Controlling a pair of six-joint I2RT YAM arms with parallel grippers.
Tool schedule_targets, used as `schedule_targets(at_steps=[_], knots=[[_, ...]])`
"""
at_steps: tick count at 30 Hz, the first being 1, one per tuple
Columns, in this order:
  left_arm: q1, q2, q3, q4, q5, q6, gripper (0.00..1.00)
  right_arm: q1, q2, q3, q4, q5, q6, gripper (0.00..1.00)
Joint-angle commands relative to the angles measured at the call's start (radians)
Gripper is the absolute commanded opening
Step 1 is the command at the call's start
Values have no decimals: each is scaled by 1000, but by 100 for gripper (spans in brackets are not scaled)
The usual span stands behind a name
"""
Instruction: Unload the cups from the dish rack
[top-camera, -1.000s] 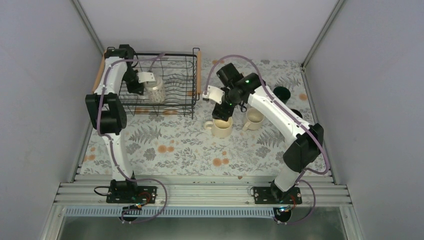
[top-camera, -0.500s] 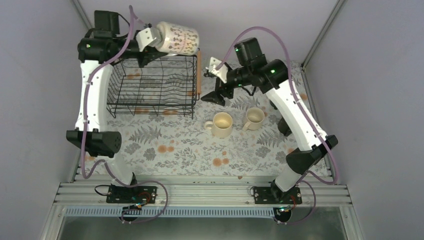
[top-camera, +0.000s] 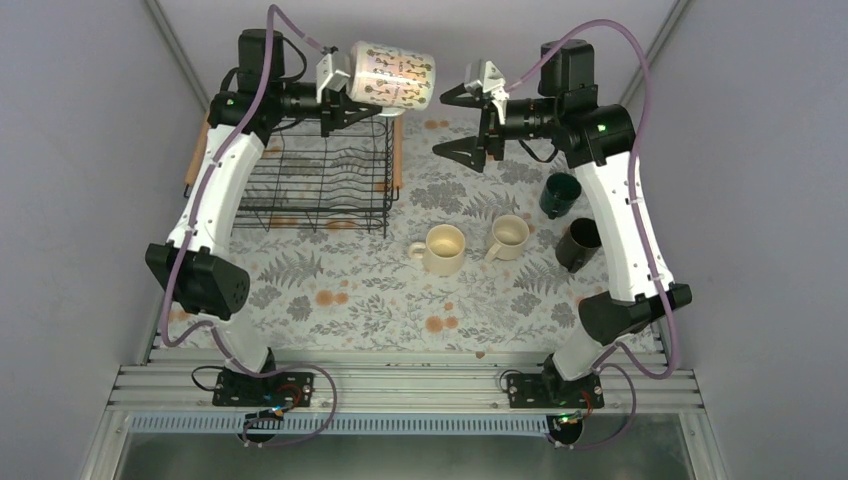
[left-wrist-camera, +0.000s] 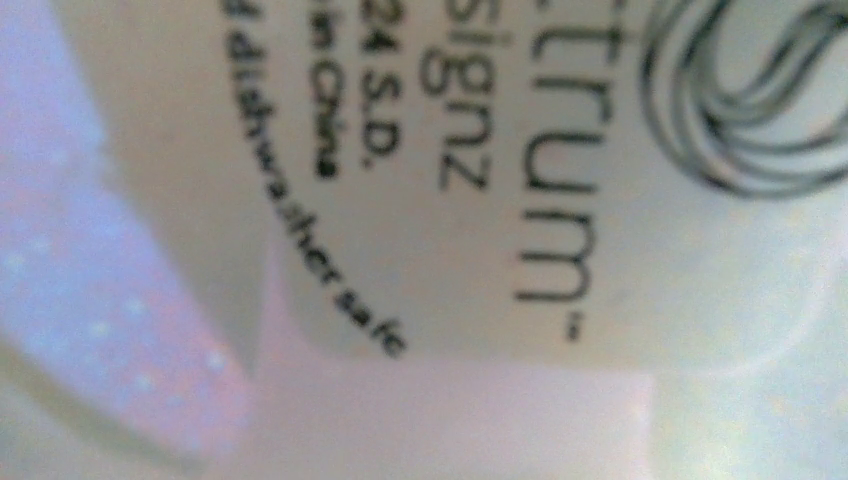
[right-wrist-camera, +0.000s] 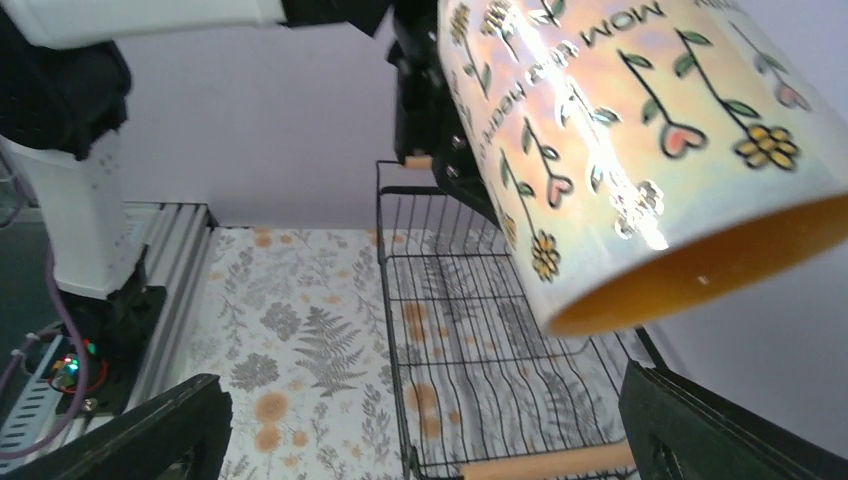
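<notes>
Upper centre of the frame, the left end effector (top-camera: 343, 96) clamps the patterned mug (top-camera: 392, 77) sideways above the dish rack (top-camera: 310, 224). The right end effector (top-camera: 459, 122) faces it, fingers spread wide.

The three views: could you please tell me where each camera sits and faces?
Top external: fixed above and behind the arm bases, looking down at the table; both arms show, left claw gripping the patterned mug aloft near the dish rack, right claw open.
Left wrist: on that wrist, close on the mug's printed base; no fingers discernible.
Right wrist: on that wrist, facing the left arm, mug and rack; own dark fingers at the bottom corners.
Shared: all three see the mug; top and right wrist share the rack.
</notes>
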Motion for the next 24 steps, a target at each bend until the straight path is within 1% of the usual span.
schedule_targets(at_steps=[1,4,6,8,11,16,18,19,20,21,22,23,24], knots=[[-38,12,-2,180,158,-101,2,-7,-13,12,25,-130,29,100],[-81,32,-10,241,190,-167,2,-11,-3,18,37,-139,40,100],[-115,47,-11,239,194,-170,2,-14,1,35,27,-165,19,98],[-136,65,-8,241,231,-185,2,-15,1,60,22,-166,13,97],[-166,80,5,251,245,-200,2,-29,41,77,26,-180,16,92],[-189,97,32,258,243,-217,2,-35,63,78,45,-205,38,48],[-194,91,26,254,252,-215,3,-35,72,78,50,-191,45,27],[-197,86,16,245,253,-205,3,-35,76,77,49,-187,46,17],[-200,79,8,237,253,-195,5,-36,79,77,50,-186,47,11],[-200,74,1,227,250,-185,9,-37,80,76,53,-186,51,5],[-201,69,-6,219,243,-177,16,-37,80,78,55,-181,53,4],[-201,67,-6,198,227,-165,30,-37,78,79,56,-172,53,4],[-197,70,0,155,204,-130,52,-37,76,77,61,-148,57,4]])
